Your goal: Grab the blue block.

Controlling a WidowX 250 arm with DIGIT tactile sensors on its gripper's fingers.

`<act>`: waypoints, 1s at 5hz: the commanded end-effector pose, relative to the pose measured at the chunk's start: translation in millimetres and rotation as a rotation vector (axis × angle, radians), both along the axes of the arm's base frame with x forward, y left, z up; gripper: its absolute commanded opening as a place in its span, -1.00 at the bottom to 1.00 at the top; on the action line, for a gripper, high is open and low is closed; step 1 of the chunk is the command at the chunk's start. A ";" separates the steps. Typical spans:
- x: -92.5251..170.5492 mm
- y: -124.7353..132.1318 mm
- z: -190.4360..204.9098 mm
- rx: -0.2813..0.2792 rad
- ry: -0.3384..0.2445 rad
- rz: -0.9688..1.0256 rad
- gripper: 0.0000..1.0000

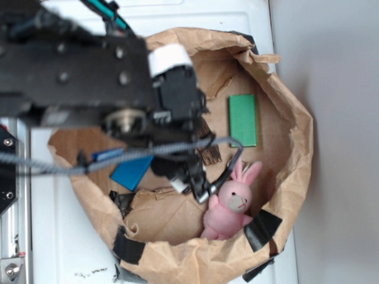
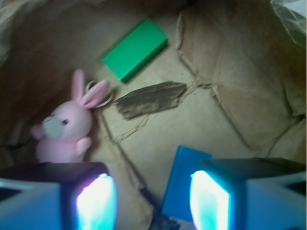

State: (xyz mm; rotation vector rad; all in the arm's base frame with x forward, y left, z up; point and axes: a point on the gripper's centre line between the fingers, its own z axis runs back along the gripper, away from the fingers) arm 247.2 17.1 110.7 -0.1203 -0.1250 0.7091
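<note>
The flat, sky-blue rectangular block [image 2: 184, 179] is seen lying on the floor of the crumpled brown paper bag [image 1: 284, 118], near its left rim, partly under the right finger. The fingers [image 2: 98, 201] are spread wide, holding nothing. It is judged rigid, light and smooth-faced; its narrow side edges would best be pinched.
</note>
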 end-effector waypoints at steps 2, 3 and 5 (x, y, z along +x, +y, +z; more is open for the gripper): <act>4.5 33.2 -38.1 0.019 -0.008 0.003 1.00; 1.3 34.9 -45.4 0.014 -0.002 0.030 1.00; -15.0 26.0 -55.5 0.039 0.030 0.011 1.00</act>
